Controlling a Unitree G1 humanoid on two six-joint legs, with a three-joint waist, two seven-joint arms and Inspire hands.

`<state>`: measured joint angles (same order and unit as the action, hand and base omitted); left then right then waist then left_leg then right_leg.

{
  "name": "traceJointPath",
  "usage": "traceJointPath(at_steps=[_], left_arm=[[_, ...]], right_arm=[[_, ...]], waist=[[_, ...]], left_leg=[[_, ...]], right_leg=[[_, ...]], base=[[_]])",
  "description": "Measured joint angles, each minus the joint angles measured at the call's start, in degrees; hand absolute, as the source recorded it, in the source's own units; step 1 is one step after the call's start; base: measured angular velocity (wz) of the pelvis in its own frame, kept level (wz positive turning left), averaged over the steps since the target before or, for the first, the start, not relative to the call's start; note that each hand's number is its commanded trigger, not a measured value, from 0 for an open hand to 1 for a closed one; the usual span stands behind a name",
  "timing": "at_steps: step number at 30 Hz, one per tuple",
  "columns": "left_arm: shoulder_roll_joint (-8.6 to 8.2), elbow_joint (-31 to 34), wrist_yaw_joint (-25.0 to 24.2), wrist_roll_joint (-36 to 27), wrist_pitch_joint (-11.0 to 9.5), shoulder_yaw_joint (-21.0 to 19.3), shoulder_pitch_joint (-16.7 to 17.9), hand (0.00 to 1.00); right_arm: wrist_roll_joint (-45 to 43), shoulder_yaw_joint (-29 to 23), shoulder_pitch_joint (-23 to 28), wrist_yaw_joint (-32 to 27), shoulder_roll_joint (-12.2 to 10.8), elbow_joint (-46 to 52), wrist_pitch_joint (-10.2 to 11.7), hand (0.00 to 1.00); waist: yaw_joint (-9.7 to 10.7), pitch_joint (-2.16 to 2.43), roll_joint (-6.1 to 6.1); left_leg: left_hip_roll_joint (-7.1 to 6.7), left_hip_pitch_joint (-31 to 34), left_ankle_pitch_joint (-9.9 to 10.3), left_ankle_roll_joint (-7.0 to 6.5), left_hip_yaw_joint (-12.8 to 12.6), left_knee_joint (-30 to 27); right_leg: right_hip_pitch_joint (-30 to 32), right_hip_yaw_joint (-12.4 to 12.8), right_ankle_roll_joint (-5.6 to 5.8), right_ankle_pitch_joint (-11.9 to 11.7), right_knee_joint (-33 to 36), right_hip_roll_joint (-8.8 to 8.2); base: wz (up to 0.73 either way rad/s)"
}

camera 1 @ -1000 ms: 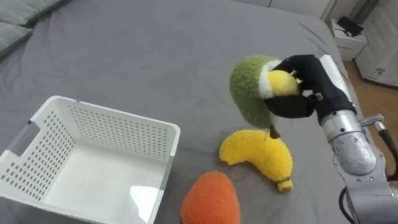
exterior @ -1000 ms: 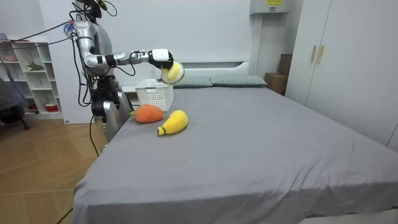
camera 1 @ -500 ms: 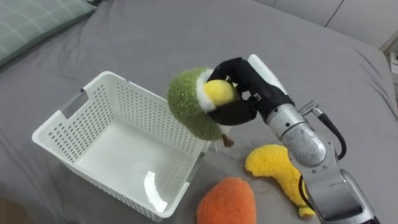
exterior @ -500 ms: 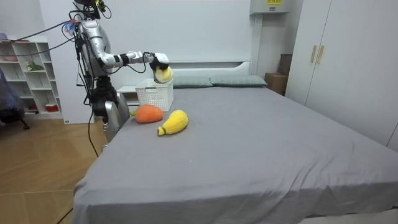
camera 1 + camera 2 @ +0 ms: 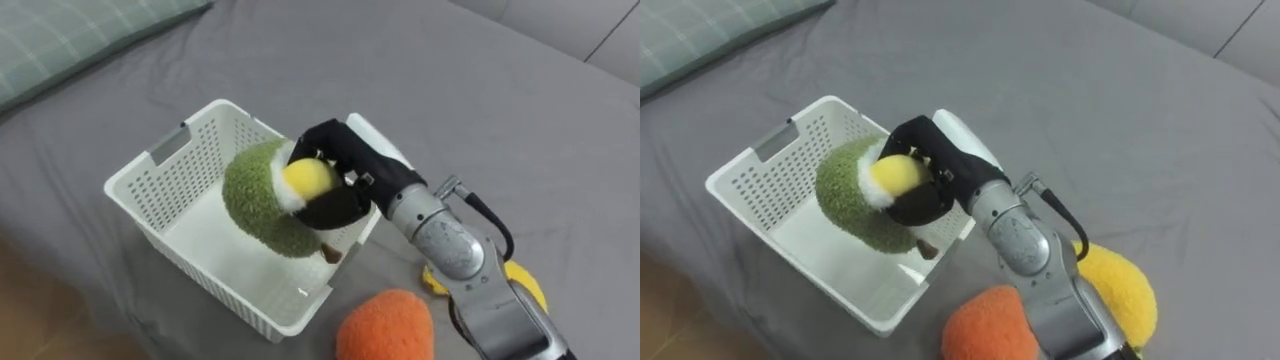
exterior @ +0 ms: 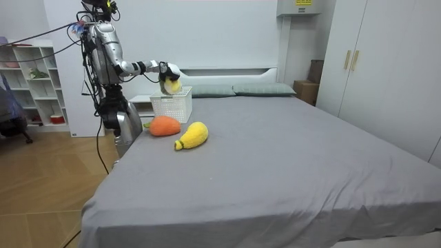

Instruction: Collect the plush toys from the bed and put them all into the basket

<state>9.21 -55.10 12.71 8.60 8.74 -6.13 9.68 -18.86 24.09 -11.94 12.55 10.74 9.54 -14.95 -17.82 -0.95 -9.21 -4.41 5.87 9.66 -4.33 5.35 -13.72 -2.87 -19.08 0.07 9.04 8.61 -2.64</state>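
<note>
Grey bed [image 5: 450, 60], pillow [image 5: 60, 40] up at 10 o'clock, and the white basket [image 5: 160, 175] has nothing lying in it that I can see. The green plush toy [image 5: 250, 200] hangs right over it with the robot's right hand [image 5: 345, 180] curled around its yellow end, so I'd say toy one is a drop away. That leaves the orange plush [image 5: 388, 325] at the basket's 5 o'clock and the yellow plush [image 5: 1118, 290] at its 3 o'clock, both on the sheet, with nothing blocking the drop.

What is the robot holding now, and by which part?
The right hand grips the green plush toy around its yellow centre, over the white basket.
</note>
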Motion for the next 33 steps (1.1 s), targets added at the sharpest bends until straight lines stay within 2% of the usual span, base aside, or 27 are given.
traceJointPath(at_steps=[1, 2, 3, 8, 9, 15, 25, 30, 33], left_arm=[[0.03, 0.0, 0.0, 0.0, 0.0, 0.0, 0.1, 0.0], [0.11, 0.0, 0.0, 0.0, 0.1, 0.0, 0.2, 0.0], [0.13, 0.0, 0.0, 0.3, 0.3, 0.0, 0.3, 0.0], [0.48, 0.0, 0.3, 0.7, 1.0, 0.4, 0.7, 0.0], [0.51, 0.0, 0.6, 0.7, 1.1, 0.4, 0.9, 0.0], [0.78, -0.2, 0.7, 0.8, 1.9, 0.4, 1.4, 0.0], [0.86, -0.1, -0.7, 1.3, 2.7, 0.3, 1.9, 0.0], [0.83, 0.0, -1.1, 2.4, 2.9, 0.8, 1.6, 0.0], [0.86, 0.1, -1.1, 2.4, 2.9, 0.8, 1.5, 0.0]], right_arm=[[-0.2, 0.0, -0.2, 0.0, 0.0, -0.1, -0.1, 0.61], [-0.7, 0.0, -0.5, 0.1, -0.1, -0.3, -0.1, 0.15], [-1.2, 0.0, -0.5, 0.1, -0.1, -0.6, -0.1, 0.0], [-2.1, 0.3, -0.6, 0.0, -0.5, -4.7, -0.4, 0.0], [-2.1, 0.9, -0.6, 0.0, -0.6, -5.3, -1.0, 0.0], [-2.1, 1.6, -0.6, -0.5, -0.9, -7.3, -1.4, 0.0], [-2.1, 1.6, -0.6, -2.0, -1.1, -7.3, -1.4, 0.0], [-1.6, 1.6, -0.6, -3.2, -0.6, -7.3, -1.3, 0.0], [-1.3, 1.7, -0.6, -3.3, 0.1, -7.3, -1.3, 0.0]], waist=[[-0.1, -0.07, -0.09], [-0.1, -0.12, -0.23], [-0.2, -0.12, -0.33], [-1.8, -0.06, -0.66], [-2.0, -0.07, -0.65], [-2.0, -0.09, -0.6], [-2.2, -0.18, -0.22], [-2.0, -0.47, 0.45], [-1.9, -0.46, 0.61]], left_leg=[[-0.06, 0.1, 0.0, -0.02, 0.1, 0.0], [-0.2, 0.3, -0.1, -0.05, 0.4, -0.1], [-0.37, 0.6, -0.1, -0.09, 0.9, -0.4], [-0.5, 0.9, -0.1, -0.12, 1.5, -1.0], [-0.52, 1.0, -0.2, -0.1, 1.6, -1.1], [-0.88, 1.6, -0.5, 0.01, 2.9, -1.3], [-1.07, 1.5, -0.8, -0.02, 3.2, -1.3], [-1.07, 1.5, -0.8, -0.03, 3.0, -1.3], [-1.05, 1.4, -0.9, -0.05, 2.8, -1.1]], right_leg=[[0.0, -0.1, 0.01, 0.0, 0.0, -0.04], [0.0, -0.2, 0.01, 0.0, 0.0, -0.09], [0.0, -0.6, 0.01, 0.0, 0.0, -0.15], [0.0, -1.0, 0.06, 0.0, 0.1, -0.16], [0.0, -1.0, 0.06, 0.0, 0.1, -0.15], [0.1, -1.5, 0.07, 0.0, 0.0, -0.19], [-0.1, -1.5, 0.1, 0.0, 0.0, -0.26], [-0.1, -1.5, 0.1, 0.0, 0.0, -0.34], [0.0, -1.4, 0.11, 0.0, 0.0, -0.36]], base=[[0.17], [0.16], [0.2], [0.08], [0.06], [0.11], [0.01], [0.0], [0.0]])
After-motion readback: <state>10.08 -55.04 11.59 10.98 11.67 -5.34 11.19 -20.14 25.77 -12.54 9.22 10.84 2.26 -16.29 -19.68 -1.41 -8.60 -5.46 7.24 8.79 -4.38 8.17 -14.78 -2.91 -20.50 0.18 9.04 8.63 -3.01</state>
